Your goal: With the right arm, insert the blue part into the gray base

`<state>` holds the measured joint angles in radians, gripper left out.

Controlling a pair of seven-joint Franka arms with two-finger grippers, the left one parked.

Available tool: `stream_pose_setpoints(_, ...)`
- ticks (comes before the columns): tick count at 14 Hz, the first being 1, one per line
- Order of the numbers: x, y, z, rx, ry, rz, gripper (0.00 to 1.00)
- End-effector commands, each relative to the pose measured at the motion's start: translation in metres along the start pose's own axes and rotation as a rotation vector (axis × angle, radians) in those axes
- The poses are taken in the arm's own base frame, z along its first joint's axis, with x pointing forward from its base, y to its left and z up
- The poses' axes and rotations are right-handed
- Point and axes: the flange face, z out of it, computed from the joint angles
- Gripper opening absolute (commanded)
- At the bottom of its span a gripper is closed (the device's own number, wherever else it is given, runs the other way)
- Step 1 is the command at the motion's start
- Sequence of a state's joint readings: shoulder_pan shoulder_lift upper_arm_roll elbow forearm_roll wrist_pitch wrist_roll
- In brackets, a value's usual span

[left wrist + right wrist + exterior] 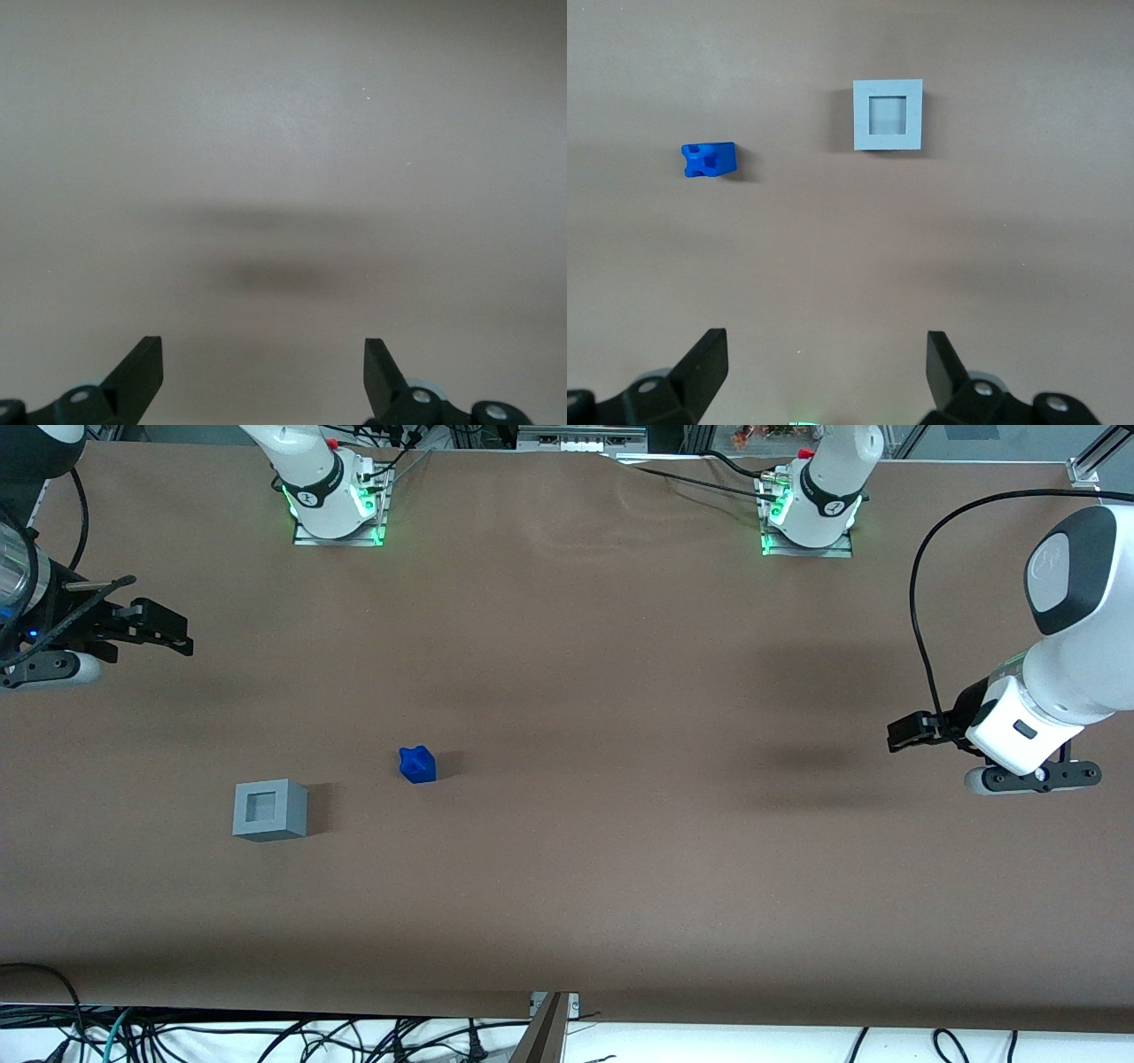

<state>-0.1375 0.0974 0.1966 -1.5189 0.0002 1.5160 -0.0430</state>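
Observation:
The blue part [417, 765] lies on the brown table, alone, with nothing touching it. The gray base [270, 810] stands beside it, a little nearer the front camera and toward the working arm's end, its square recess facing up and empty. My right gripper [168, 631] hangs above the table at the working arm's end, farther from the front camera than both objects, open and empty. In the right wrist view the blue part [709, 160] and the gray base [888, 115] lie well ahead of the open gripper [826, 365].
The brown table [620, 691] carries the two arm bases [335, 500] at its edge farthest from the front camera. Cables [266, 1036] hang below the near edge. The parked arm [1045, 691] sits at its end of the table.

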Motion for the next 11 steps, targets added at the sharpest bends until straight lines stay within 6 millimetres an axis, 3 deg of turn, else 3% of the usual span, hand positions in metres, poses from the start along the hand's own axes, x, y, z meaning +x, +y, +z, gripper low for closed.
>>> stream_pose_setpoints(1, 0.0023, 0.0018, -0.0070, -0.013, 0.011, -0.012, 0.99)
stream_pose_setpoints(11, 0.0015, 0.0026, -0.0063, -0.012, 0.003, -0.012, 0.99)
